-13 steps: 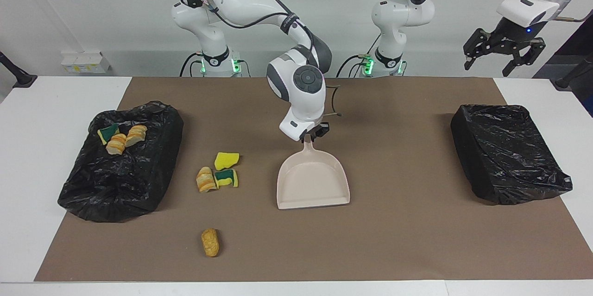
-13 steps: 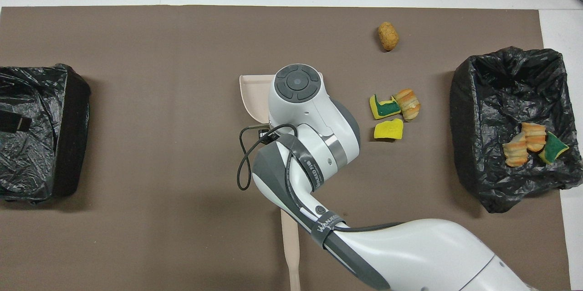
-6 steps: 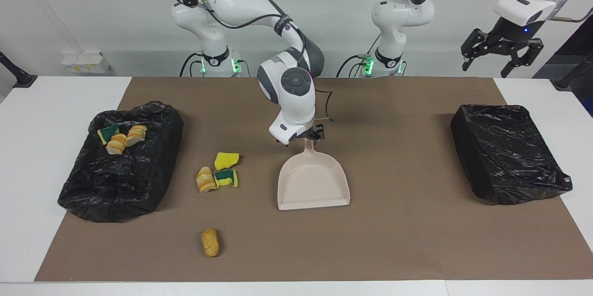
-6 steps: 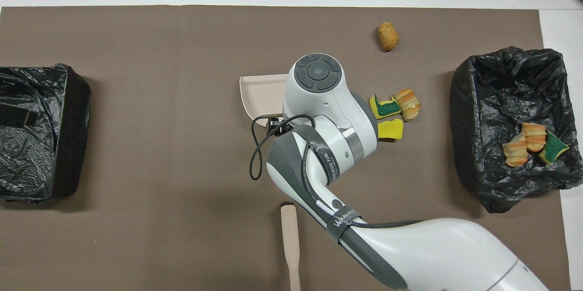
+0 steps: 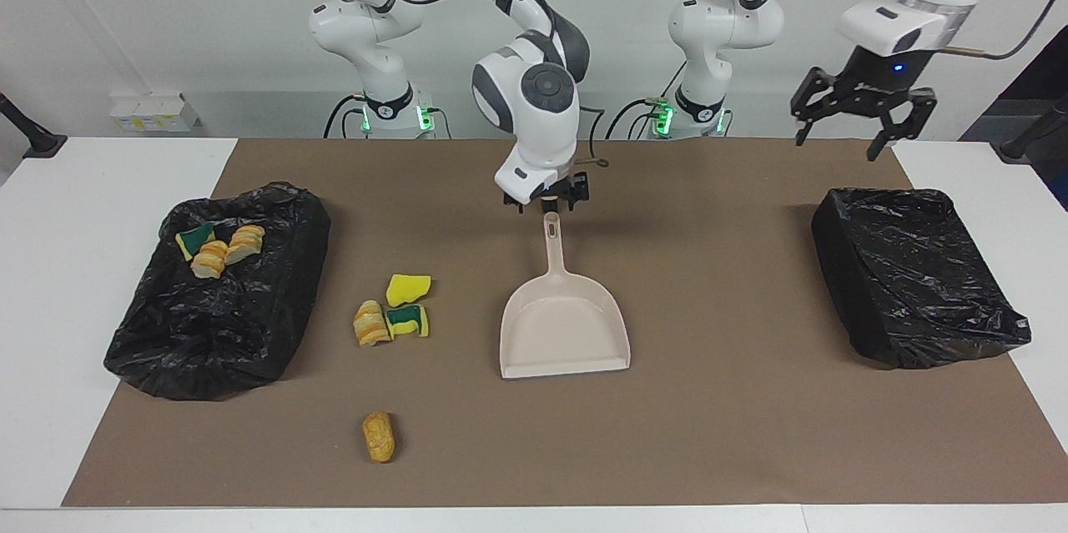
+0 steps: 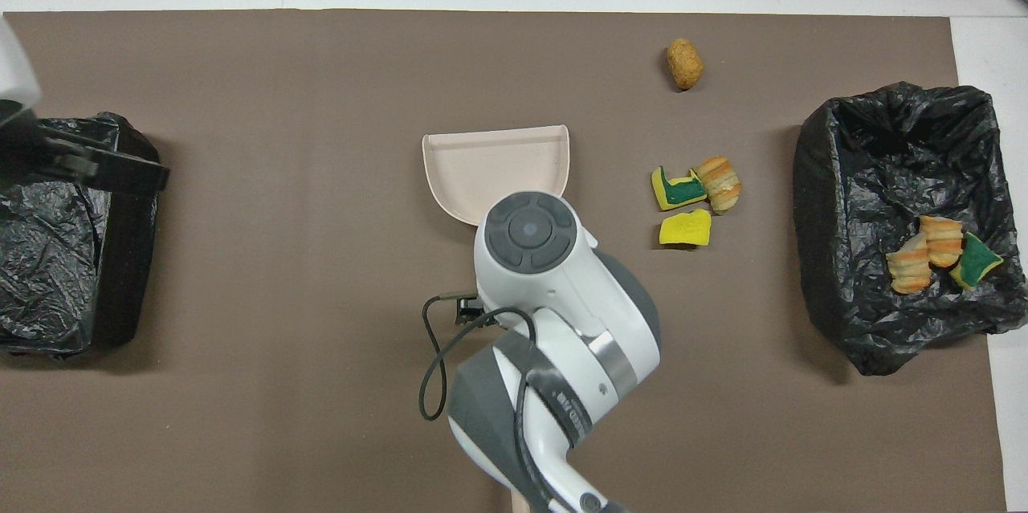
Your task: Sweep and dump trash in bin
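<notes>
On the bench (image 5: 83, 208) lies a brown mat (image 5: 709, 433), and I see two bins lined with black bags on it. The bin at the right arm's end (image 5: 250, 333) holds three pieces of trash in the corner nearest to the robots: two orange-tan bread-like chunks (image 5: 225, 249) and one green and yellow sponge scrap (image 5: 194, 238). The bin at the left arm's end (image 5: 914, 283) shows me only its black bag; I cannot see anything inside it. The beige dustpan (image 5: 563, 324) rests flat on the mat between the two bins, with its handle pointing to the robots, and its pan has nothing in it. Beside the dustpan, toward the right arm's end, three pieces of loose trash lie close together on the mat: a yellow sponge scrap (image 5: 408, 289), a green and yellow sponge scrap (image 5: 408, 320) and a bread-like chunk (image 5: 370, 323) touching it. One more tan chunk (image 5: 379, 436) lies alone, farther from the robots. My right claw (image 5: 546, 198) hangs just over the tip of the dustpan handle with its fingers apart, holding nothing. My left claw (image 5: 853, 112) is up in the air near the second bin, fingers spread wide and holding nothing.
</notes>
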